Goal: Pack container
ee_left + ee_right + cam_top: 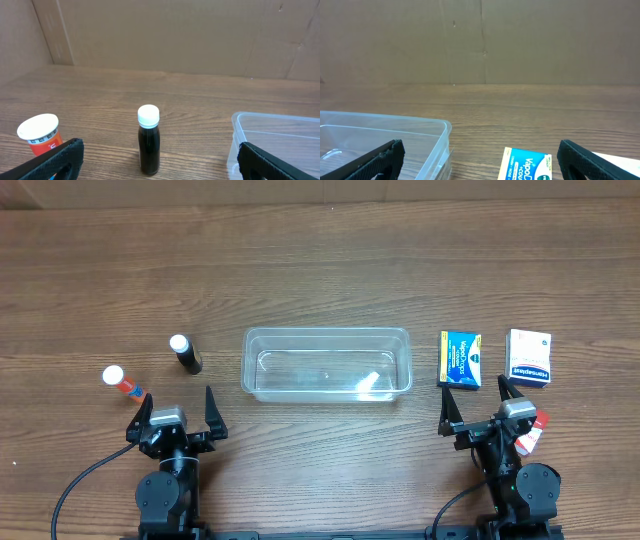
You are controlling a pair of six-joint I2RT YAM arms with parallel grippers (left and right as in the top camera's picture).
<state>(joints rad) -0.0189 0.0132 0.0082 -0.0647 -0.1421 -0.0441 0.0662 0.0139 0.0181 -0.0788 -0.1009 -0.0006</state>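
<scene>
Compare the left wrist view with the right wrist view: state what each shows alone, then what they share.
Left wrist only: the dark white-capped bottle and the orange white-capped bottle. Right wrist only: the blue box and an edge of the white box. Both: part of the clear container, the wooden table, the cardboard backdrop.

Only one print is partly read: on the blue box [526, 165], near right in the right wrist view, white letters "VapoD" are seen, cut off, w/ a smaller line below starting "+COU". From overhead, that box's [461, 359] print is too small to be read. Txt on the white box [529, 358], far right, isn't legible. Marks on the orange-label bottle [42, 141], near left, can't be made out.
</scene>
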